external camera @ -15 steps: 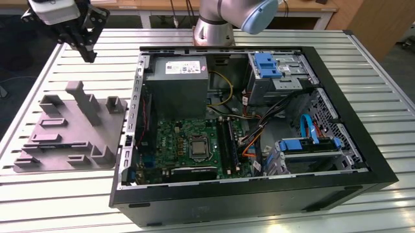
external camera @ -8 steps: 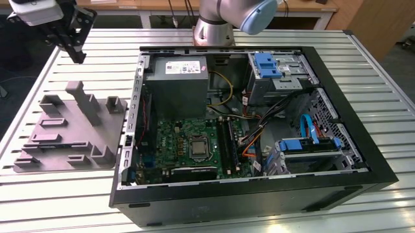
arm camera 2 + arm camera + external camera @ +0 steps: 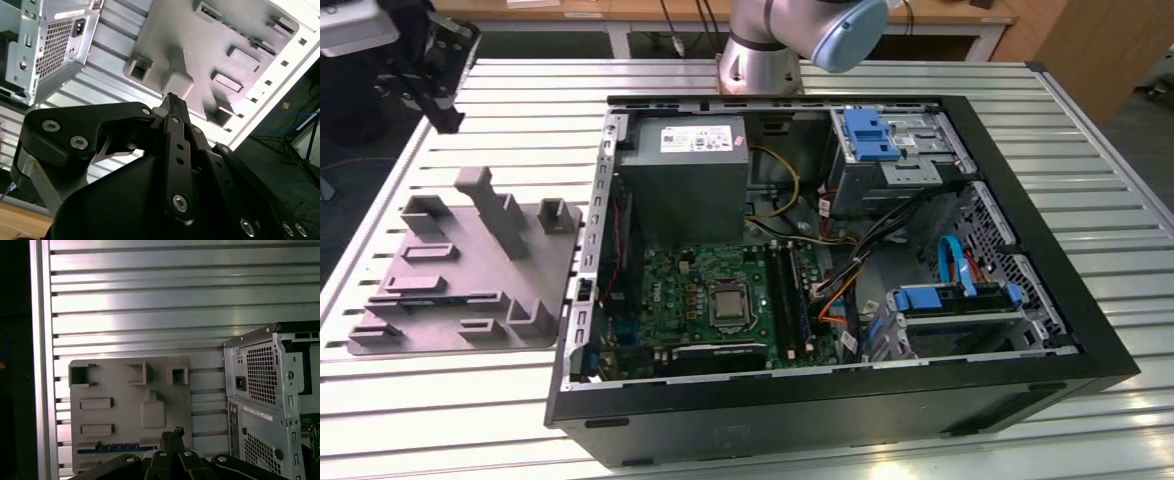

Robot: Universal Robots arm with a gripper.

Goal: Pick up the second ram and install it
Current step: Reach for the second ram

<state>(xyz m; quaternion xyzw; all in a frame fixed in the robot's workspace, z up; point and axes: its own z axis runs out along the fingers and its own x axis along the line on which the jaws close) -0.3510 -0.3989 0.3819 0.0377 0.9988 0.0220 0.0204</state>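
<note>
Gripper (image 3: 172, 433) near tray (image 3: 125, 390), fingers clenched, nothing held. RAM (image 3: 115, 447) lies in tray slot, not yet picked. Case (image 3: 1041, 330) open; install outstanding.

A slatted aluminium tabletop (image 3: 1081, 140) carries a black tower case (image 3: 854, 410) with its side open. Inside, a grey power supply (image 3: 683, 175) sits beside a blue-latched drive cage (image 3: 887, 140), with loose cables (image 3: 874, 232) trailing below the cage. A grey moulded fixture tray (image 3: 454, 290) lies just beside the case, on the exterior view's left.
</note>
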